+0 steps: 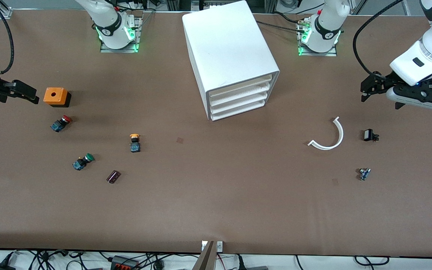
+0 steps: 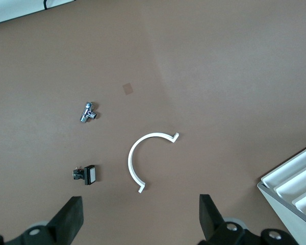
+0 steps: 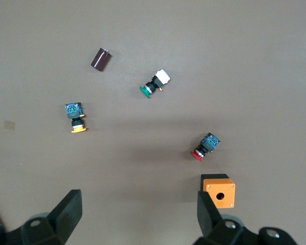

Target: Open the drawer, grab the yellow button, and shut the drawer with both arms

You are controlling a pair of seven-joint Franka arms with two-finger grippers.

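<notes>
The left arm's black two-finger pincer hangs with its fingers spread apart, empty, over the brown desk at the left arm's end, above a curved white plastic strip, a small black block with a white face and a small chrome fitting. The right arm's black two-finger pincer hovers likewise with fingers wide and nothing between them, at the right arm's end, just beside an orange square box with a hole in its top.

The big white boxy cabinet stands mid-desk between the two bases, and its uppermost thin white tray drawer looks pushed in. The small push-button with yellow-orange cap, black body and blue base lies out on the desk, near the red-capped switch, the green-capped switch and a dark cylinder.

By my judgement no step has begun: opening comes first. One pincer must reach the drawer's front edge and draw it out.
</notes>
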